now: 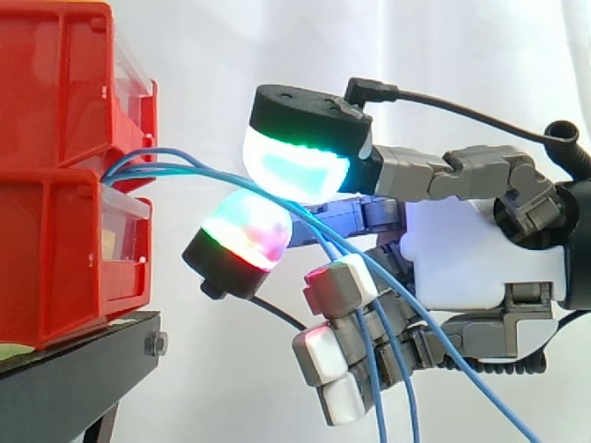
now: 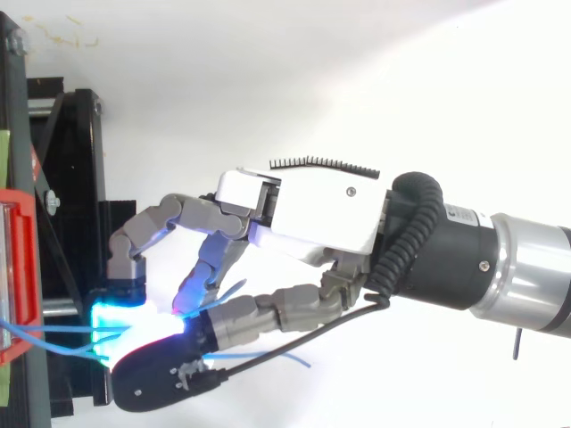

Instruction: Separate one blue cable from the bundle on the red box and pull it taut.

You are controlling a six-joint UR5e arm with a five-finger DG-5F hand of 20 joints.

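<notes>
A bundle of thin blue cables (image 1: 175, 166) comes out between the two stacked red bins (image 1: 55, 111) and runs right and down past my hand (image 1: 480, 249). Two glowing pads meet just right of the bins, a cyan-green one above and a red-green one below. At least one blue cable passes between them and looks pinched. The other cables hang lower and trail past the curled white-tipped fingers (image 1: 337, 286). From above, the hand (image 2: 321, 214) reaches left, and the cables (image 2: 53, 332) stretch from the red bin (image 2: 18, 267) to the cyan glow.
The bins sit on a black stand (image 1: 83, 369) whose frame (image 2: 71, 178) lies under and left of the fingers. A white curtain is behind. Loose cable ends (image 2: 299, 361) dangle below the hand.
</notes>
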